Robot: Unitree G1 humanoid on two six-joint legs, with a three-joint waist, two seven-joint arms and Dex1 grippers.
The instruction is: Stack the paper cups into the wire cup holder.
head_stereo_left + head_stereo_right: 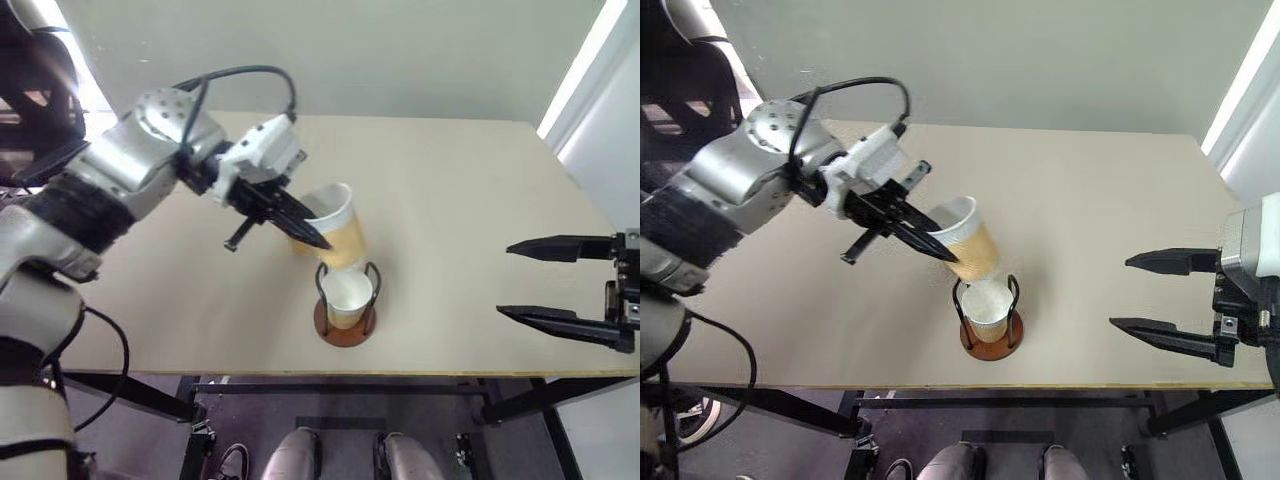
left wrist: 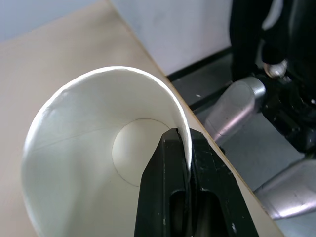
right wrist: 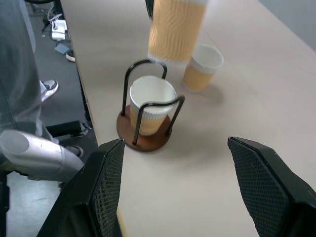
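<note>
The left arm (image 1: 120, 170) is clad in rounded silver-grey shells with black joints between them. A black cable (image 1: 240, 75) loops over its white wrist block (image 1: 265, 150). The left hand (image 1: 300, 225) ends in two slim black fingers. The right hand (image 1: 560, 285) has long, tapering black fingers with mesh-textured inner pads (image 3: 106, 185) on a grey-white mount (image 1: 1250, 245).

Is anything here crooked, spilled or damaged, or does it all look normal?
Nothing is spilled or broken. The one oddity is the cup pinched by its rim in the left gripper: it hangs tilted above the wire holder, not upright like the cup already seated there. A third cup stands upright on the table.
</note>
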